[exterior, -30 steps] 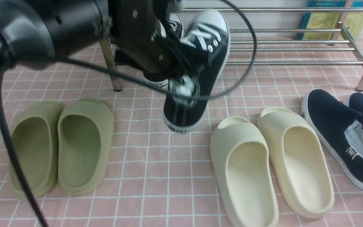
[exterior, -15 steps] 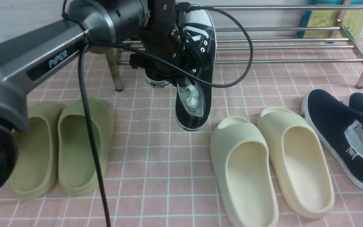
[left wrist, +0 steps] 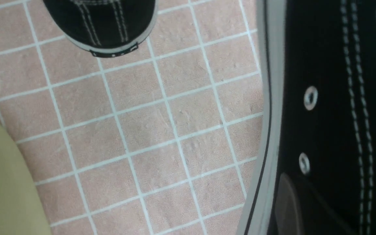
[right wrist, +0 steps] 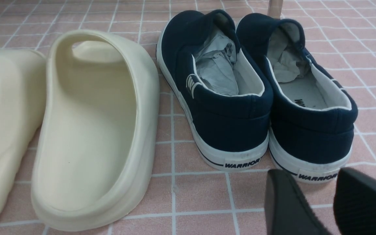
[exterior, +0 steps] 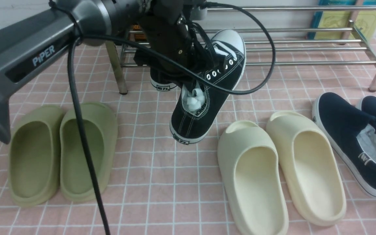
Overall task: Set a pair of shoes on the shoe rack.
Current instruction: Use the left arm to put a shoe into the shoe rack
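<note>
- The counter (exterior: 175, 182), under its pink checked cloth, carried every shoe. The shoe rack (exterior: 305, 41) stood along its far edge.
- Your left arm (exterior: 28, 55) reached across towards the rack's left end.
- The olive slides (exterior: 60, 153), cream slides (exterior: 279, 169) and navy slip-ons (exterior: 354, 137) lay in front of the rack and had no part in the job.
- The held sneaker (exterior: 207, 94) hung tilted, toe cap raised towards the rack's bars and heel low over the counter. That pitch looked meant to feed it in toe first. You could not tell whether the heel touched the cloth.
- The second sneaker (exterior: 162, 81) showed only its heel, just behind the hand at the rack's front bar. Whether it sat on the bars was hidden.
- Your left hand (exterior: 188, 78) was clamped on the held sneaker's side wall. One finger pad (left wrist: 292, 202) pressed the outer canvas below the eyelets, and the other was hidden, probably inside the opening.
- Your right hand (right wrist: 312, 178) waited spread and empty, just before the slip-ons' heels.
</note>
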`<state>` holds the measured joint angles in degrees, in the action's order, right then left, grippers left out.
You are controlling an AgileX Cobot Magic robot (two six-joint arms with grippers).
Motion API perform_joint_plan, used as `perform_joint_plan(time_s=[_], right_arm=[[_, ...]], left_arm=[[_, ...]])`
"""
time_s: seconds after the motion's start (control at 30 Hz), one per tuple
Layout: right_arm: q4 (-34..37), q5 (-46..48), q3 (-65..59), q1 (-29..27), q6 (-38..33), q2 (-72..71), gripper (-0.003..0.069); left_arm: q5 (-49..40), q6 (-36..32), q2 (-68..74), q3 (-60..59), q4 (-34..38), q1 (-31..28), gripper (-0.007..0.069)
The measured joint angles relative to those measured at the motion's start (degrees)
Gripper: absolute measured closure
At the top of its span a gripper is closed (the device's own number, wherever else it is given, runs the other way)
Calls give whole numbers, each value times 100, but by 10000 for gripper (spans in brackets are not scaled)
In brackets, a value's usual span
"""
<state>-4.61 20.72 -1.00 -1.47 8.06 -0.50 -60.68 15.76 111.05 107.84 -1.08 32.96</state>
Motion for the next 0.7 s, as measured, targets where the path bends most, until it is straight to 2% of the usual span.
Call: perform_joint_plan(time_s=[0.17,0.43,0.7], right_arm=[[0,0,0,0,0,0,419],[0,0,0,0,0,0,419],[0,0,0,0,0,0,419]], left_arm=[[296,0,114,0,-1,-5,592],[1555,241,676,82,-60,-224,592],[1735,576,1486,1044,-61,-585,592]])
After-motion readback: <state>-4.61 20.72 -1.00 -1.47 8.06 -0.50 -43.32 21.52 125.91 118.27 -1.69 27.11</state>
